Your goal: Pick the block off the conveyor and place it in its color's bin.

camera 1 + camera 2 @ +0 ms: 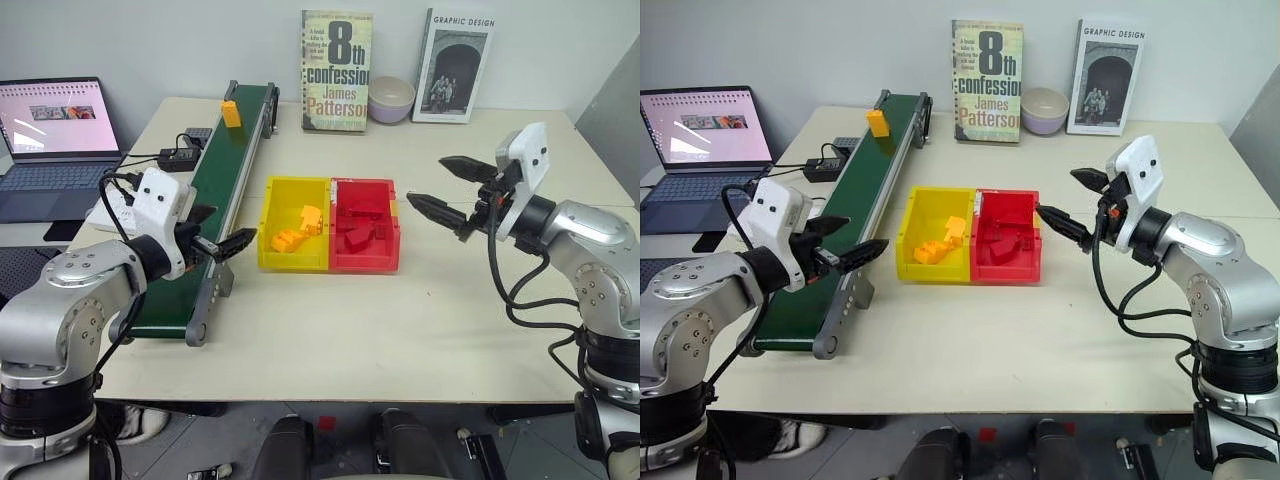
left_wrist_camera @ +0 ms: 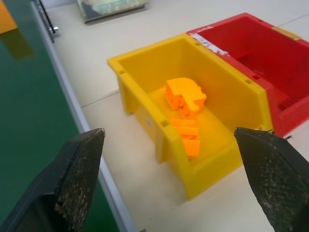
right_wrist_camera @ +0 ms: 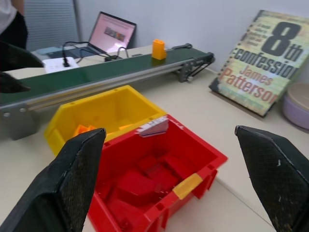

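1. The table point(image 1: 420, 330) carries everything; the places below are given from the yellow bin point(image 1: 297, 225) near its middle.
2. The conveyor point(image 1: 215, 190) runs just beside the bin, on its side away from the red bin point(image 1: 365, 225), and reaches well past it toward the back wall.
3. The red bin is joined to the yellow bin and holds red blocks point(image 1: 358, 237). A drop drifting over the shared wall would land in the wrong colour.
4. The left gripper point(image 1: 222, 240) hangs over the conveyor's near stretch, beside the bin, fingers spread wide with nothing between them.
5. The right gripper point(image 1: 445, 190) hovers past the red bin, on its side away from the yellow bin, jaws wide and empty.
6. The block point(image 1: 231, 112) stands on the belt at the conveyor's far end, well apart from the bin and from both grippers.
7. Risks, as I judge them: the block stands on end, so a finger brushing it could tip it or knock it over the rail; if the belt is running, a mistimed close would miss it.
8. Orange-yellow pieces point(image 2: 186, 96) already lie in the yellow bin.
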### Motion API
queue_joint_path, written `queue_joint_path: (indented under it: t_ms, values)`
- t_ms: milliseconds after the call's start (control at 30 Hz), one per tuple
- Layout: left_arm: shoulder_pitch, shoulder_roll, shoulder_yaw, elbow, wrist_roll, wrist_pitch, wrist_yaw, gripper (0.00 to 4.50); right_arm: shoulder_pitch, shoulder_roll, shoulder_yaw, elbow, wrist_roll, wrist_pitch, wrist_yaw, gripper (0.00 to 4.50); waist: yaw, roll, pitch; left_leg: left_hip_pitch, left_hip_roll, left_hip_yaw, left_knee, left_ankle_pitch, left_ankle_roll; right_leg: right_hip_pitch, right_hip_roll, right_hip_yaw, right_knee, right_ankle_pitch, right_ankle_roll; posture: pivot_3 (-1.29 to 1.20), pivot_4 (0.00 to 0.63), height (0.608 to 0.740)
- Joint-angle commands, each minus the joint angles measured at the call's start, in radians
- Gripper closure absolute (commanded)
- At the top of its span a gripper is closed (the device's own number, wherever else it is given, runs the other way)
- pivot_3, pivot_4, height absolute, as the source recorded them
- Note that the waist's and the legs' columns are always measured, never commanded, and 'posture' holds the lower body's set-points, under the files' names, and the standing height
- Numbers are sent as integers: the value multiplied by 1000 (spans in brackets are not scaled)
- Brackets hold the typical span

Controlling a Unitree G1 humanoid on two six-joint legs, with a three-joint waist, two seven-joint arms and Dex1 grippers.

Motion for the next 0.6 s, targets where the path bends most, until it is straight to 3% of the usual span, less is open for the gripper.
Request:
queue_joint_path:
  t_ms: [33,233,600]
  values:
    - [24,-38,91,-54,26,-29,95,47,-37,-7,8,-14,50,-17,64,0,0,0,0,0,0,0,0,0,0,0,0,0,0,0,0,0,150,740]
    - [18,-150,143,-29,139,-83,318,47,-110,29,58,-11,127,-6,153,0,0,0,0,0,1,-2,0,0,0,0,-1,0,0,0,0,0,150,740]
    - [17,-297,123,-44,186,-132,448,47,-166,75,130,-15,132,-28,177,0,2,0,0,-1,0,-2,0,0,0,0,-3,0,0,0,0,0,150,740]
